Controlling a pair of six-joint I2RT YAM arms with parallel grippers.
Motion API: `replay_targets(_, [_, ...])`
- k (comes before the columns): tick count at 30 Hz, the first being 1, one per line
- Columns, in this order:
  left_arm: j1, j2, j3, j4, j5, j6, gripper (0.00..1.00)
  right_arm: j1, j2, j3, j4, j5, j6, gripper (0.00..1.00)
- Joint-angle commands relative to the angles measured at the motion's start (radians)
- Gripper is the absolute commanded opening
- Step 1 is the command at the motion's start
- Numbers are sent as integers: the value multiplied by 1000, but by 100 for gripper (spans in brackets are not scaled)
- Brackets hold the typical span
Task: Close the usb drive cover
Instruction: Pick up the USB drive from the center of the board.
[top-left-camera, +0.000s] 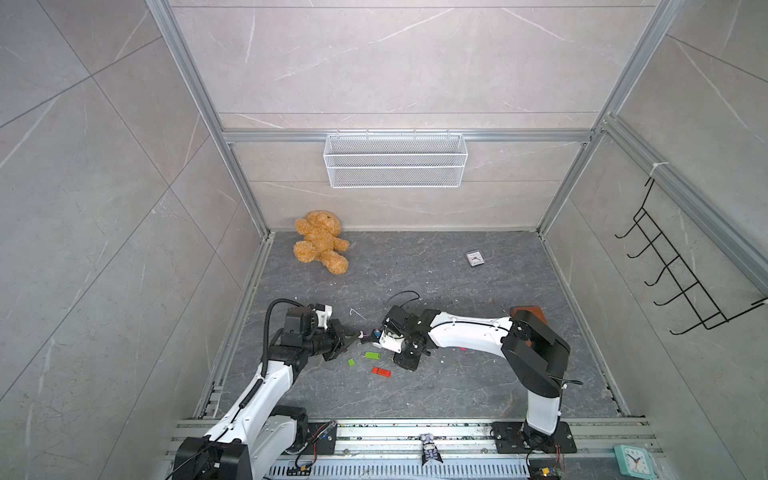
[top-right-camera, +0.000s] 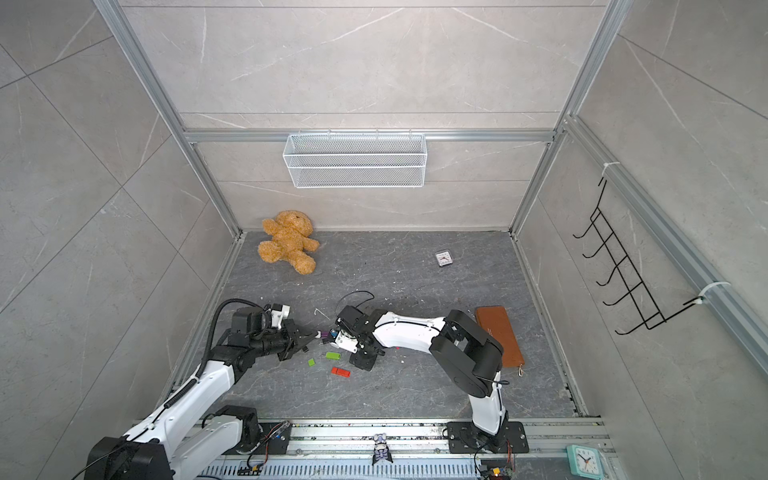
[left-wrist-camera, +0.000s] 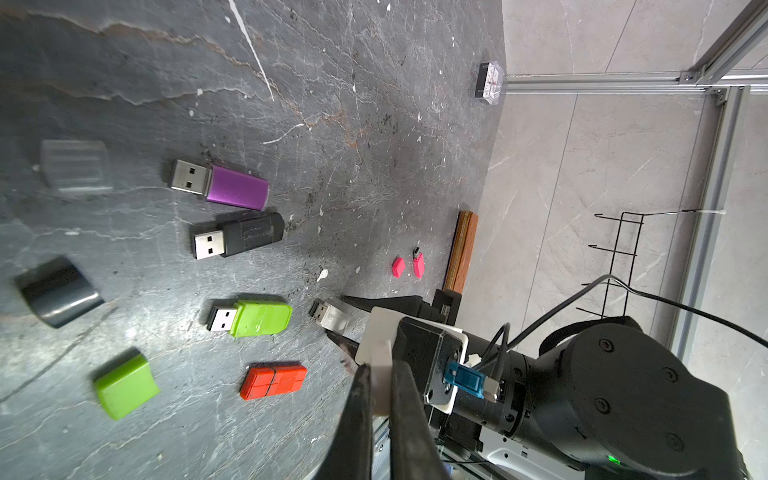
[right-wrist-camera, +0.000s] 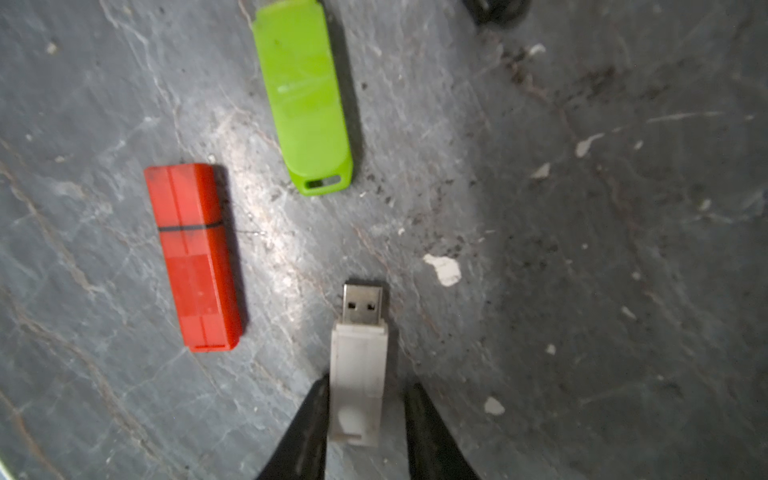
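The white usb drive (right-wrist-camera: 359, 374) lies on the dark slate table with its metal plug bare. My right gripper (right-wrist-camera: 368, 384) stands open round the drive's back end: one finger touches its side, and a narrow gap shows at the other finger. The left wrist view shows the same drive (left-wrist-camera: 322, 311) between the right gripper's fingers (left-wrist-camera: 361, 302). My left gripper (left-wrist-camera: 381, 368) is shut on the white cover (left-wrist-camera: 381, 386), just short of the right gripper. In both top views the left gripper's tip is up beside the right gripper's body at the table's front middle.
Close by lie a green drive (left-wrist-camera: 257, 318), a red capped drive (left-wrist-camera: 274, 380), a black drive (left-wrist-camera: 245, 235), a purple drive (left-wrist-camera: 232, 187) and loose green (left-wrist-camera: 124, 384), black (left-wrist-camera: 58, 291) and clear (left-wrist-camera: 75, 166) caps. A brown wallet (top-right-camera: 498, 336) sits right, a teddy (top-left-camera: 322, 241) at the back.
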Motion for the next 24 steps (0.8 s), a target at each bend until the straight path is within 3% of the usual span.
replay_targets(1, [-2,-6,9,1,-2,1,0,3,38,21,-50,-8,-22,32])
replay_targets(13, [-2,-14,4,8,21,-13,0,2,12,6,-19,-32,-26,14])
replay_targets(24, [-46,24,3,103,97,-42,0,-22,-227,-182,299,-179,-25,12])
